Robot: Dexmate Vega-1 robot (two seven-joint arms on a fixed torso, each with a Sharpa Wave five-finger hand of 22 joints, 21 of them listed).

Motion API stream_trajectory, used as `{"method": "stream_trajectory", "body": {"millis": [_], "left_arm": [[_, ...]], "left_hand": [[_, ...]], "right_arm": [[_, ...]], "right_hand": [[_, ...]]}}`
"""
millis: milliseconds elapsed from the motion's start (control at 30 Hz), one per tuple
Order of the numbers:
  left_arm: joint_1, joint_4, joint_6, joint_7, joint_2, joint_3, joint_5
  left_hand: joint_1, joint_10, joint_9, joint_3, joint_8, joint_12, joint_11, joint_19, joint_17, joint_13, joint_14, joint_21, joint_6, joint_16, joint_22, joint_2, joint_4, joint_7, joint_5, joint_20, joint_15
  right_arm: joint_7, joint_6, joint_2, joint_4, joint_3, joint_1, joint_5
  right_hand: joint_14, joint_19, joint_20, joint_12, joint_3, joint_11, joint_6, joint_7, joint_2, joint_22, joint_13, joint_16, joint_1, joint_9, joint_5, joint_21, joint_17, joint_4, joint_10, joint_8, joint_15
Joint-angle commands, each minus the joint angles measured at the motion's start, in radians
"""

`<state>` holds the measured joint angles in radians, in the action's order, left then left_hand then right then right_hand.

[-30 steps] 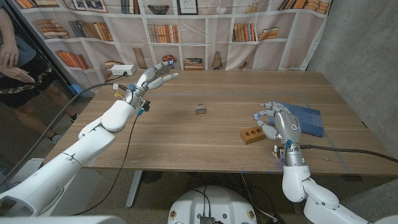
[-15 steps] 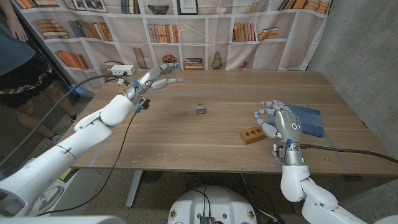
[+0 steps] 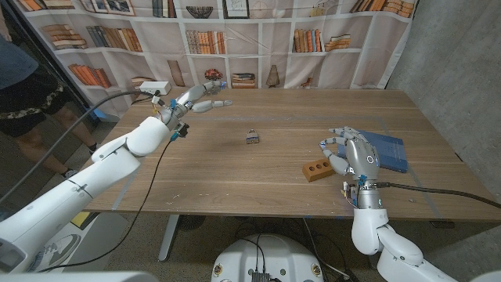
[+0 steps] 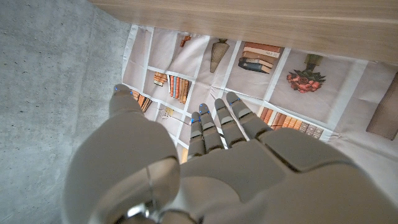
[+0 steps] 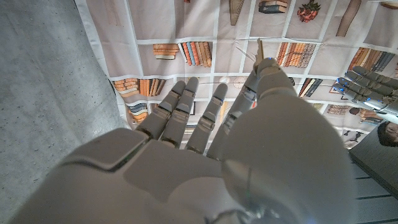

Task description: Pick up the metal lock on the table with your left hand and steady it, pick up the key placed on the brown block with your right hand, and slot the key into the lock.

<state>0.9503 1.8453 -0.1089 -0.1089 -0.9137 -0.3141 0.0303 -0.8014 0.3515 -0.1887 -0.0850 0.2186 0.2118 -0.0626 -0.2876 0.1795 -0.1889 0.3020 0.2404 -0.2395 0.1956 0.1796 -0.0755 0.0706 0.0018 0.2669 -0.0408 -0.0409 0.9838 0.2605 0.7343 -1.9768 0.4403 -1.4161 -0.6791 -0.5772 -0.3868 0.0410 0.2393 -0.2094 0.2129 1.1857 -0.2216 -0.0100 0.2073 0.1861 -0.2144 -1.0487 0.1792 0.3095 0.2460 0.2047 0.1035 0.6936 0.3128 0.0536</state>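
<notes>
Both arms are glossy white, built from rounded, swollen shells. The left hand [image 3: 196,97] and right hand [image 3: 350,152] are silver-grey, with segmented fingers [image 4: 219,124] that carry small blue tips. A black cable runs along the left arm [image 3: 117,149] to a cluster of small connectors at the wrist; another black cable trails from the right wrist [image 3: 362,190].

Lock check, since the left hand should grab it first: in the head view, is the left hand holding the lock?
No, the lock lies alone mid-table while the left hand hovers empty, far off.
</notes>
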Motion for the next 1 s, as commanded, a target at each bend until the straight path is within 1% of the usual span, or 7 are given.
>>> {"method": "stream_trajectory", "body": {"millis": [33,267,400,567,733,867,1000], "left_arm": [[0.005,0.061,0.106,0.007,-0.035,0.007,0.010],[-0.051,0.021,0.054,0.067,-0.052,-0.027,0.018],[-0.064,-0.034,-0.041,0.057,-0.041,-0.045,0.035],[-0.132,-0.113,-0.144,0.101,-0.028,-0.081,0.063],[-0.162,-0.126,-0.159,0.119,-0.026,-0.100,0.106],[-0.175,-0.111,-0.133,0.129,-0.029,-0.107,0.142],[-0.217,-0.121,-0.136,0.142,-0.018,-0.133,0.197]], "left_hand": [[-0.004,0.004,-0.002,-0.008,-0.004,0.001,0.000,-0.010,0.002,-0.001,0.012,0.004,-0.008,0.003,0.006,0.004,-0.002,0.002,0.008,-0.001,-0.021],[-0.002,0.002,-0.002,-0.010,-0.006,-0.002,-0.003,0.001,0.002,-0.001,0.010,-0.002,-0.007,0.001,0.006,0.004,-0.004,0.001,0.007,-0.007,-0.024],[-0.003,0.007,-0.002,-0.009,-0.005,-0.001,-0.010,0.001,0.002,-0.001,0.012,-0.003,-0.012,0.001,0.006,0.002,-0.004,-0.004,0.007,-0.008,-0.031],[-0.007,0.015,-0.003,-0.009,-0.003,0.001,-0.012,-0.003,0.002,-0.001,0.020,-0.003,-0.020,0.003,0.006,0.001,-0.002,-0.008,0.008,-0.015,-0.039],[-0.015,0.026,-0.003,-0.009,-0.001,0.003,-0.020,-0.014,0.001,-0.002,0.029,-0.001,-0.032,0.004,0.006,0.003,0.002,-0.012,0.011,-0.020,-0.046],[-0.020,0.028,-0.003,-0.009,0.001,0.002,-0.025,-0.021,0.001,-0.002,0.035,0.001,-0.039,0.004,0.006,0.004,0.004,-0.015,0.012,-0.020,-0.048],[-0.023,0.029,-0.003,-0.010,0.002,0.002,-0.026,-0.024,0.001,-0.002,0.038,0.001,-0.045,0.004,0.006,0.005,0.006,-0.018,0.013,-0.021,-0.051]], "right_arm": [[-0.017,0.010,-0.007,0.004,0.011,0.014,-0.001],[-0.015,0.014,-0.013,0.009,0.015,0.021,0.001],[-0.017,0.032,-0.017,0.001,0.014,0.018,-0.002],[-0.027,0.059,-0.012,-0.021,0.005,0.010,-0.008],[-0.023,0.060,-0.010,-0.020,-0.005,0.009,-0.001],[-0.018,0.055,-0.011,-0.016,-0.018,0.007,0.015],[-0.007,0.028,-0.008,0.002,-0.030,0.017,0.034]], "right_hand": [[-0.012,-0.004,0.055,-0.006,0.004,0.002,0.004,-0.002,-0.012,0.002,0.002,0.003,0.003,0.010,-0.001,0.001,0.003,-0.001,0.009,-0.004,0.135],[-0.015,-0.003,0.053,-0.007,0.007,0.002,0.005,-0.001,-0.014,0.002,0.002,0.003,0.002,0.011,-0.001,0.001,0.003,-0.002,0.010,-0.006,0.136],[-0.016,-0.002,0.053,-0.008,0.008,0.002,0.005,-0.001,-0.014,0.002,0.002,0.004,0.001,0.012,0.000,0.000,0.003,-0.002,0.011,-0.007,0.136],[-0.018,-0.003,0.052,-0.009,0.010,0.002,0.006,-0.001,-0.016,0.002,0.002,0.004,0.000,0.012,0.000,0.001,0.003,-0.002,0.013,-0.009,0.137],[-0.021,-0.003,0.051,-0.009,0.012,0.002,0.006,-0.001,-0.017,0.002,0.002,0.005,-0.002,0.013,0.001,0.001,0.003,-0.003,0.014,-0.011,0.138],[-0.022,-0.003,0.053,-0.010,0.014,0.002,0.007,-0.001,-0.017,0.002,0.002,0.006,-0.002,0.013,0.001,0.001,0.003,-0.003,0.016,-0.012,0.138],[-0.022,-0.001,0.054,-0.010,0.016,0.002,0.008,-0.001,-0.017,0.002,0.002,0.006,-0.003,0.013,0.002,0.000,0.003,-0.003,0.017,-0.013,0.138]]}}
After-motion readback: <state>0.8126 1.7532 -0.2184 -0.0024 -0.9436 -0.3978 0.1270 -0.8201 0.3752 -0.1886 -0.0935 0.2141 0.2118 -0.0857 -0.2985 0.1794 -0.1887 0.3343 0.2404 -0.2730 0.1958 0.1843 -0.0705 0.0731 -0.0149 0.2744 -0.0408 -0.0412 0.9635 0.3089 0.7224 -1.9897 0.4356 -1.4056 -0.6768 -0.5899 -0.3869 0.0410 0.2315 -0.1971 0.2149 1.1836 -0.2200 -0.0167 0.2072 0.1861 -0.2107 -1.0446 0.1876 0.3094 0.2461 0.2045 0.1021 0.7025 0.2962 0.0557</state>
